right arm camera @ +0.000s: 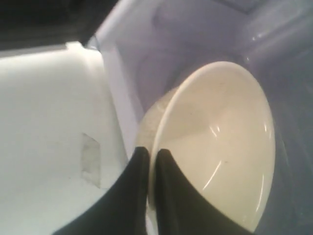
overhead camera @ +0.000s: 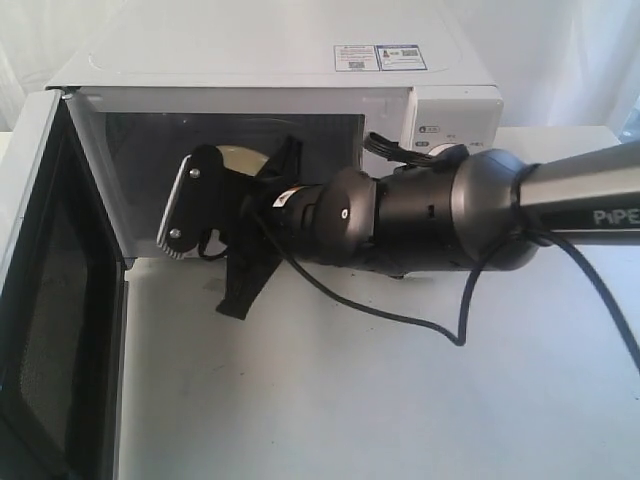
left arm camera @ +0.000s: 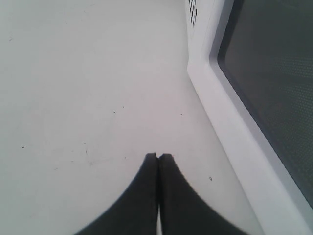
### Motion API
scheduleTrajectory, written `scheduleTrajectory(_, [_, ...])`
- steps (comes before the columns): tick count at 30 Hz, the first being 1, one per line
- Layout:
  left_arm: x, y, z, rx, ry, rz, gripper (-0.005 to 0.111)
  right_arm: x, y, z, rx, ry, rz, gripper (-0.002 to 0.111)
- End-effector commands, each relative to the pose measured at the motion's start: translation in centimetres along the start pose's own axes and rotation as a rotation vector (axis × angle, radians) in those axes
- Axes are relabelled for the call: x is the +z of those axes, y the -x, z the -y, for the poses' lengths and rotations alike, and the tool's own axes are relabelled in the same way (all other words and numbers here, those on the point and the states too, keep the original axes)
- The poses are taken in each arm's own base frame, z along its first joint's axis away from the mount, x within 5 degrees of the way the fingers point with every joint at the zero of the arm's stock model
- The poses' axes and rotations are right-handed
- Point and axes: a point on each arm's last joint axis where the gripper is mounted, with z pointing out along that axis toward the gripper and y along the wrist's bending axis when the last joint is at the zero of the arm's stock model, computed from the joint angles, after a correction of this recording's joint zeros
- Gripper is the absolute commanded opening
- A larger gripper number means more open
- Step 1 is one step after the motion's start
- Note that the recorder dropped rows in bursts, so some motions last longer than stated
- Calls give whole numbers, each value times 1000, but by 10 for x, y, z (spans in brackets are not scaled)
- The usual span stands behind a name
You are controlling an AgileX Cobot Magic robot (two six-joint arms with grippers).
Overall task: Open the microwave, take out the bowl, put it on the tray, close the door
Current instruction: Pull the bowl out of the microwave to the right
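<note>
Quickly, exterior view: the microwave stood on the table with the door swung wide on the left, and the right arm reached into the cavity, hiding all but a cream sliver of the bowl. Risk, as I judged it: a thin rim pinch could slip, or the bowl could tip and clip the cavity's front edge on the way out; the arm's loose cable might also drag. Tray was not seen in any view. Left wrist view: the left gripper hung over bare table just beside the open door, jaws pressed together, nothing between them. Right wrist view: the right gripper had its jaws very narrow, pinched on the bowl's near rim, one finger outside the wall and one inside, with the bowl inside the cavity.
</note>
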Motion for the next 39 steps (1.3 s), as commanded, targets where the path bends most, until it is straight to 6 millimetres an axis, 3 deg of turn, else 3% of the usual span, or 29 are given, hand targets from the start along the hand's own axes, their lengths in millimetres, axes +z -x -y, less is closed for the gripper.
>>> scheduleTrajectory(1, [0, -1, 0, -6, -2, 0, 0, -22, 21, -12, -42, 42, 58, 0])
scheduleTrajectory(8, [0, -1, 0, -6, -2, 0, 0, -58, 32, -28, -43, 153, 94, 0])
scheduleTrajectory(19, [0, -1, 0, -6, -2, 0, 0, -114, 23, -37, 29, 307, 76, 0])
scheduleTrajectory(22, [0, -1, 0, -6, -2, 0, 0, -124, 12, -40, 12, 340, -21, 0])
scheduleTrajectory(30, [0, -1, 0, -6, -2, 0, 0, -137, -31, -33, -40, 265, -473, 0])
scheduleTrajectory(34, [0, -1, 0, -6, -2, 0, 0, -141, -43, -32, -1, 231, -505, 0])
scheduleTrajectory(39, [0, -1, 0, -6, -2, 0, 0, -153, -60, -12, 114, 96, -541, 0])
